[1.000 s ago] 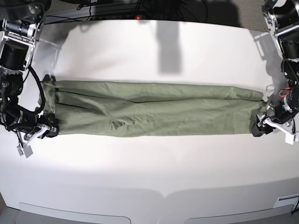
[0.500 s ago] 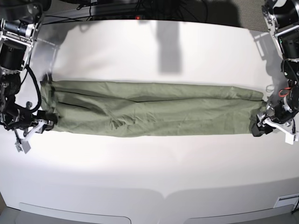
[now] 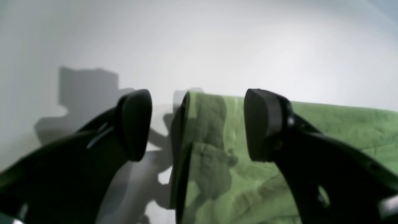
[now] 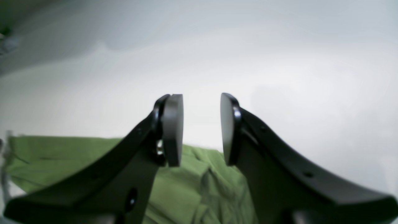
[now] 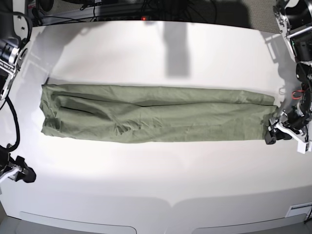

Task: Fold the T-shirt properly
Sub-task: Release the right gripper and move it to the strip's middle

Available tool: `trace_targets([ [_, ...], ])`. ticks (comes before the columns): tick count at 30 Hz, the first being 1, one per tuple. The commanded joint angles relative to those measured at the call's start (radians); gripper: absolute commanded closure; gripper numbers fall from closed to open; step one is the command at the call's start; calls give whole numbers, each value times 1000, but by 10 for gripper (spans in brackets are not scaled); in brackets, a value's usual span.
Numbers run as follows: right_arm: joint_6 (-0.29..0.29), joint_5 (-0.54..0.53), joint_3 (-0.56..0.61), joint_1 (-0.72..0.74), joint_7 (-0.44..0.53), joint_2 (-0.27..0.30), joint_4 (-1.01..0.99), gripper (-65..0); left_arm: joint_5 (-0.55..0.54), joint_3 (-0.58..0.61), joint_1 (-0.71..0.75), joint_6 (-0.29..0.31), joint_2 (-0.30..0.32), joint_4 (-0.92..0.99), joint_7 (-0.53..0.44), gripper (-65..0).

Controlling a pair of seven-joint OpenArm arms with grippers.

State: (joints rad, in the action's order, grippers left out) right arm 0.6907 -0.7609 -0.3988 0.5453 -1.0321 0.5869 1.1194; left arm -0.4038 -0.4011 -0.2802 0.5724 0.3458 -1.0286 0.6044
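Observation:
The T-shirt (image 5: 156, 114) is olive green and lies as one long folded strip across the middle of the white table. My left gripper (image 5: 271, 132) sits at the strip's right end, open. In the left wrist view the left gripper (image 3: 197, 124) has its fingers wide apart, the T-shirt (image 3: 311, 140) edge lying flat between them and one finger over the cloth. My right gripper (image 5: 25, 174) is off the cloth, near the table's front left. In the right wrist view the right gripper (image 4: 201, 129) is open and empty, with the T-shirt (image 4: 77, 152) beyond it.
The white table (image 5: 161, 185) runs wide in front of and behind the strip. Dark cables and equipment (image 5: 122, 9) line the far edge. A raised lip (image 5: 170, 204) runs along the table's front edge.
My right gripper has opened, let go of the strip's near left corner and drawn back toward the table's front left. The corner now lies flat. The left gripper has hardly moved.

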Motion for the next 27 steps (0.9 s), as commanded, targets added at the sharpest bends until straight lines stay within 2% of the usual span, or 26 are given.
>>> trace_targets([
  [1,7,0,-7,23,16,12,15,-206,-23,-3,-25,4,18,-26,-6,-450],
  [3,7,23,-7,19,40,-2,15,-206,-54,-3,-24,26,18,-44,41,-450],
  [5,7,72,-7,19,92,-26,15,-206,-113,-3,-25,126,17,-73,76,-450],
  [10,7,113,6,17,119,-140,15,-206,-275,-3,-25,126,17,-157,80,-450],
  [13,7,160,65,16,127,-215,15,-206,-274,-3,-24,126,18,-171,80,-450],
  [17,7,190,197,4,115,-296,48,-206,-196,-3,-24,126,18,-171,134,-450],
  [19,7,209,278,-29,117,-329,129,-206,-155,-3,-24,126,18,-171,136,-450],
  [22,7,297,371,-108,126,-371,312,-206,-146,-3,-24,126,18,-171,136,-450],
  [24,7,362,389,-184,164,-394,436,-206,-156,-3,-24,126,18,-171,127,-450],
  [27,7,447,359,-311,229,-420,594,-206,-176,-3,-24,126,18,-171,129,-450],
])
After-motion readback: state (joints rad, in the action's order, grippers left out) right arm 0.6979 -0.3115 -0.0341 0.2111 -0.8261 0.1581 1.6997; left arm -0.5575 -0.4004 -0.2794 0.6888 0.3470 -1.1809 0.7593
